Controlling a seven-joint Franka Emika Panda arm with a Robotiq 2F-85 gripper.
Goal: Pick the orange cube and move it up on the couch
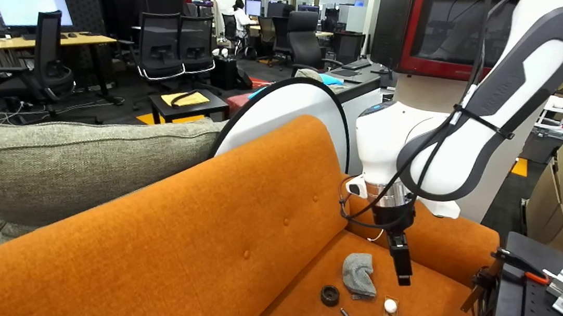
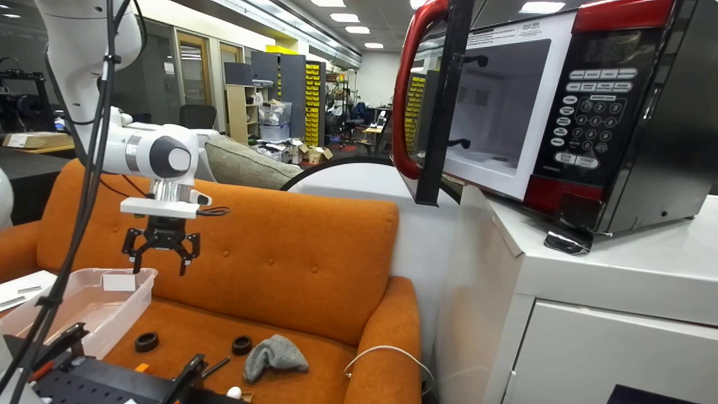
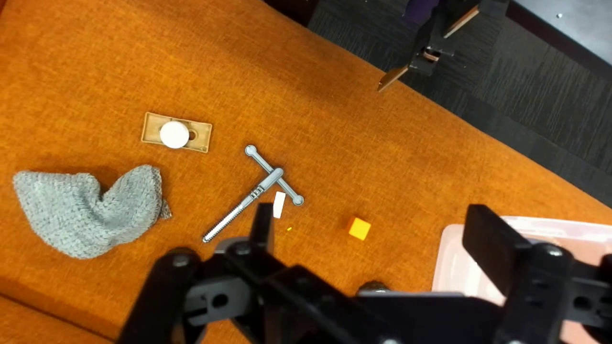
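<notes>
Black two-fingered pincer (image 3: 370, 230) is nearest: fingers spread wide, tips down, hanging over the seat of the bright orange fabric couch (image 1: 224, 204). Next, black perforated tabletop (image 2: 112, 381) with dark clamps, at the couch's front side.

Task thing: small orange cube (image 3: 358, 228), down on the couch seat. Wrist view frames it between the fingers, but it lies on the fabric below them. To one side of it I see a translucent pinkish plastic bin (image 2: 126, 322), to the other a grey metallic T-shaped tool (image 3: 258, 190); cube touches neither. Small white block (image 3: 278, 204) just beside the tool. Dark round ring (image 2: 147, 341) near the bin, second ring (image 2: 242, 345) just beside a crumpled grey knitted cloth (image 3: 81, 215). White ball-shaped piece (image 3: 174, 134) on a tan rectangular tray (image 3: 203, 142), near the cloth.

Behind the backrest: grey-olive fabric cushion (image 1: 81, 168), white round panel with black rim (image 1: 284, 105). Past the couch arm: red-and-black microwave (image 2: 594, 112), door swung out, on a white cabinet (image 2: 617, 336). Farther, black mesh office chairs (image 1: 159, 48); beyond them, a seated person in white (image 1: 242, 20), too small for detail.
</notes>
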